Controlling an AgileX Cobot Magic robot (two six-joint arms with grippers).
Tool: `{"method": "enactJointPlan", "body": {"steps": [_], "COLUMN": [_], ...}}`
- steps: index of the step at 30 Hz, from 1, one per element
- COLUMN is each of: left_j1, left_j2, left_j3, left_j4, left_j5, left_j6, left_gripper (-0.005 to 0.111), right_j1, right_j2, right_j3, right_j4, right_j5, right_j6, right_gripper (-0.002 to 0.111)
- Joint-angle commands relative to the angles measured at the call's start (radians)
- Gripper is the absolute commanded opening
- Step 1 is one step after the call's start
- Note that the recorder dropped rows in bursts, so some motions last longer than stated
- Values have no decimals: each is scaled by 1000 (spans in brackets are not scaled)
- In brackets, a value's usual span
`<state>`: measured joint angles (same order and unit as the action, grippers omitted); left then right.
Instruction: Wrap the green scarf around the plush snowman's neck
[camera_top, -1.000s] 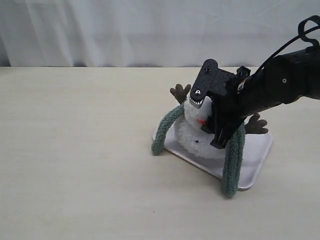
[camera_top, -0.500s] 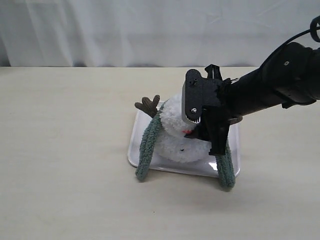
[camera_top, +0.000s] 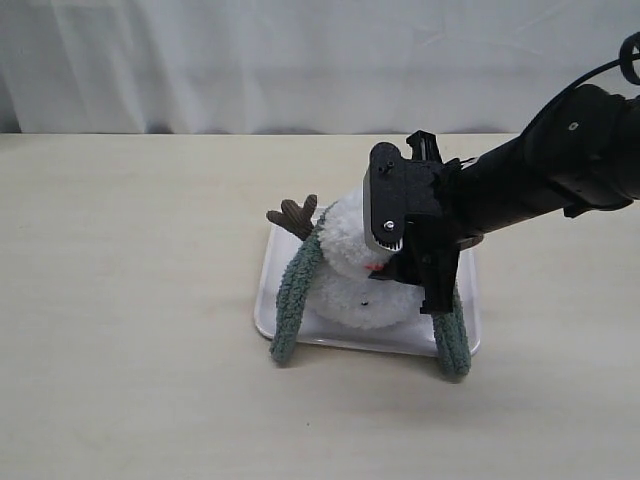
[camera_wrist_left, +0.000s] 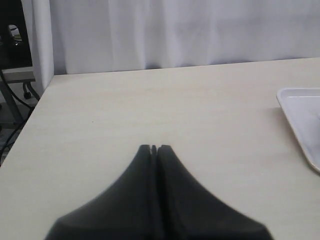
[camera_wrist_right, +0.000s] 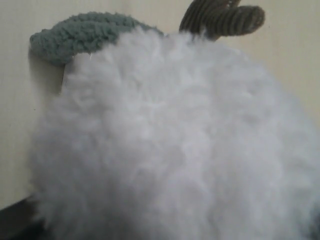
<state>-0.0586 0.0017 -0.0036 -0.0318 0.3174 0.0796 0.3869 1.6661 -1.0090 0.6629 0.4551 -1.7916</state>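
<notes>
The plush snowman (camera_top: 345, 262) sits on a white tray (camera_top: 263, 305), leaning back, its orange nose (camera_top: 377, 266) just showing. The green scarf (camera_top: 294, 296) runs behind its neck, and both ends hang down over the tray's front edge, the other end (camera_top: 452, 336) on the right. My right gripper (camera_top: 405, 268) is pressed onto the snowman's head and closed on it. In the right wrist view white fluff (camera_wrist_right: 175, 150) fills the picture and hides the jaws, with the scarf (camera_wrist_right: 80, 31) and a brown twig arm (camera_wrist_right: 222, 17) behind. My left gripper (camera_wrist_left: 155, 148) is shut and holds nothing.
The tray's corner (camera_wrist_left: 300, 112) lies off to one side of my left gripper over bare beige table. A white curtain hangs behind the table. The snowman's brown twig arm (camera_top: 293, 214) sticks out at the tray's back left.
Snowman and tray swung round to the left with my right gripper in the first half second, so the scarf ends now hang at the front. Since then only a slight shift left.
</notes>
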Motion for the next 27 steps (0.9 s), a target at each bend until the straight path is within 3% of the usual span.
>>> {"method": "enactJointPlan", "body": {"steps": [1,6,9,21,27], "left_j1": [1,1,1,1,1], "left_j2": [-2,-2,-2,-2,-2], "left_j3": [4,4,4,4,4], "left_j4": [-7,-7,-7,-7,-7], "left_j5": [-9,-9,-9,-9,-9], "left_j6": [1,1,1,1,1], "left_gripper": [0,0,0,0,0], "right_j1": [-1,-1,-1,-1,-1], "right_j2": [-4,-4,-4,-4,-4], "right_j3": [-2,-2,-2,-2,-2], "right_j4": [13,-8,-8,16,149], "right_j5": [-13,-13,-13,-88,-84], "right_j6": [25,78,79,79,79], "right_gripper": [4,6,15,76,87]}}
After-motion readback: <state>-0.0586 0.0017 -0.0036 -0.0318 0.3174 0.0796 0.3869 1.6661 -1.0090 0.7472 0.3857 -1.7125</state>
